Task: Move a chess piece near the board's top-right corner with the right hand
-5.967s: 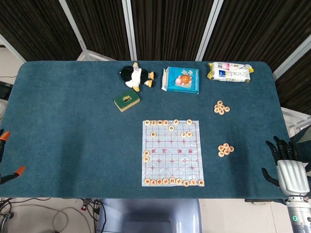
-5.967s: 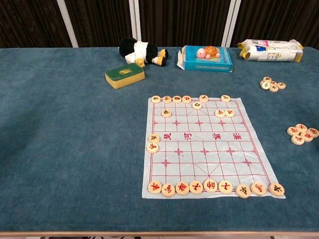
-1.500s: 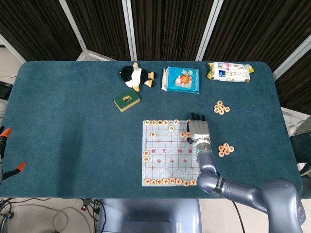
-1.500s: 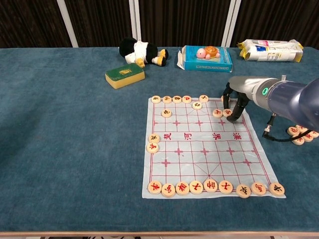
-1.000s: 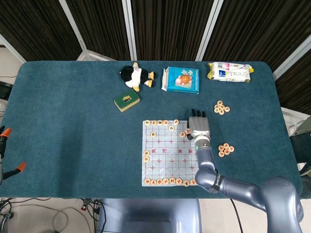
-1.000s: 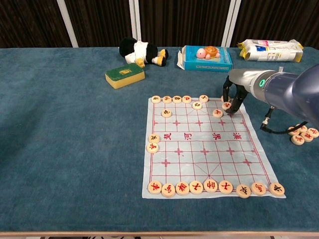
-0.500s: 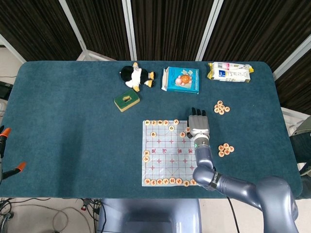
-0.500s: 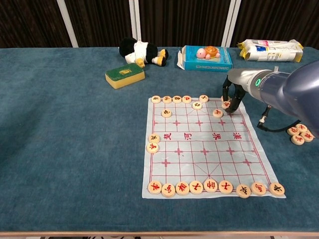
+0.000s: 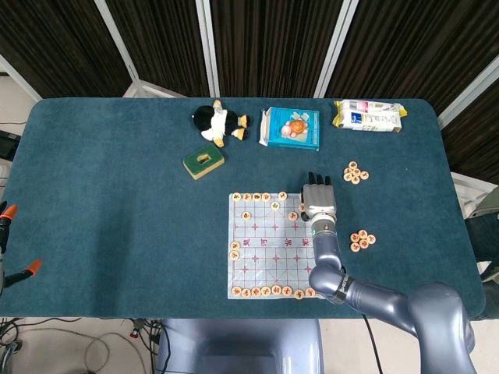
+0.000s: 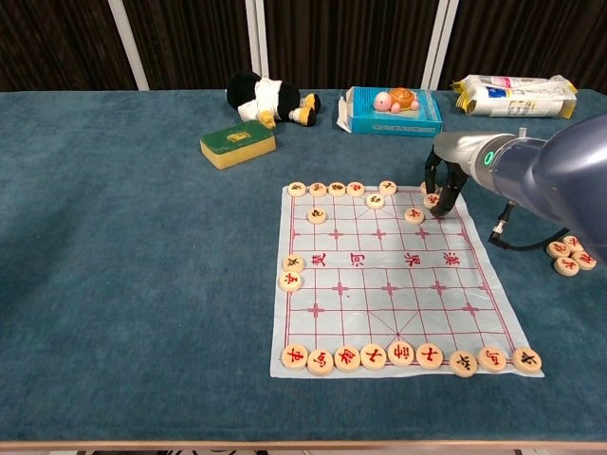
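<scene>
A paper chess board (image 10: pixel 379 284) lies on the blue table, with round wooden pieces along its near and far rows. My right hand (image 10: pixel 444 176) hangs over the board's top-right corner, fingertips down around one chess piece (image 10: pixel 432 200) and pinching it against the board. From the head view, the hand (image 9: pixel 318 199) covers that corner and partly hides the piece. Another piece (image 10: pixel 414 215) sits just left of the fingers. My left hand shows only at the head view's left edge.
Behind the board are a green block (image 10: pixel 237 143), a plush penguin (image 10: pixel 266 98), a blue box (image 10: pixel 393 111) and a snack packet (image 10: pixel 512 97). Two clusters of loose pieces (image 9: pixel 355 172) (image 9: pixel 361 239) lie right of the board. My right arm (image 10: pixel 550 185) crosses the table's right side.
The right hand came in from the table's right edge to the board's corner. In the last second and a half the piece under its fingers went one row farther; since half a second ago nothing moved.
</scene>
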Robot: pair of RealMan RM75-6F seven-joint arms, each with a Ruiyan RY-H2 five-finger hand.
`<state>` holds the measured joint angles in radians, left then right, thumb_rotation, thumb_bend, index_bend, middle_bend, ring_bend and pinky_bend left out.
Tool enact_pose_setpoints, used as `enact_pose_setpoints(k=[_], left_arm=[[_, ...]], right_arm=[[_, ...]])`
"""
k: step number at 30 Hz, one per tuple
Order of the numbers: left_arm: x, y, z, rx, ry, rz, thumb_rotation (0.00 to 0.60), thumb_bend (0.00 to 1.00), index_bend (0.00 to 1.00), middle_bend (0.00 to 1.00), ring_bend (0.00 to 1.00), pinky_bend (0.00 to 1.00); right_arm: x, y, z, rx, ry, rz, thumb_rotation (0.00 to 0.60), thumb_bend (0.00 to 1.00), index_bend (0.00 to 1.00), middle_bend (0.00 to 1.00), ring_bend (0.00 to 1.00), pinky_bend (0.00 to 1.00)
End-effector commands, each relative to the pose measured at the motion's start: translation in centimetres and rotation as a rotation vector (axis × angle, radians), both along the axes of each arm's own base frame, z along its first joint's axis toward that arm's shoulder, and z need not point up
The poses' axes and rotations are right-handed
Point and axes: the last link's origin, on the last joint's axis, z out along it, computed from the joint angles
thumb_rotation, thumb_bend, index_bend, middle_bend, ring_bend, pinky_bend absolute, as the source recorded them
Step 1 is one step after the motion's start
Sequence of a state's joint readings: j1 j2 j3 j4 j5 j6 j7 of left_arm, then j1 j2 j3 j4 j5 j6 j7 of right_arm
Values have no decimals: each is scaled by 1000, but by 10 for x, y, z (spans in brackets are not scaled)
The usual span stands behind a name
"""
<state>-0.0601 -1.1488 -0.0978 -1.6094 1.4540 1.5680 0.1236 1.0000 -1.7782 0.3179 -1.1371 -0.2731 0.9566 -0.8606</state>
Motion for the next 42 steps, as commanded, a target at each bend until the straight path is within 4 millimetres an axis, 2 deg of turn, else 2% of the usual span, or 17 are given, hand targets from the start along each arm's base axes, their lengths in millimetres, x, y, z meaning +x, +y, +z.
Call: enact_pose_setpoints(k=[1,21,28,31,36,42], left_arm=[[0,0,0,1,0,1,600,52,22,0,0,51],[0,1,-2,-3,5,2,600,51,22,0,0,51],[0,1,-3,-4,7,4,600,51,22,0,0,51],[0,2,-2,-1,6,5,600,52,22,0,0,51],[0,1,-2,-7,4,2,600,52,22,0,0,51],[2,0,-4,-15,5,-6,600,52,22,0,0,51]], right_arm=[[0,0,0,2,0,1,600,374,484,0,37,47],[2,1,2,7,3,16,600,374,458,0,37,47],[7,3,13,-10,-14,27,600,374,427,0,37,47],[13,2,25,-34,-48,34,600,374,390,0,37,47],[19,10,66,-112,-91,98,600,374,319,0,37,47],[-6,43,142,-170,-132,129,600,375,273,0,37,47]])
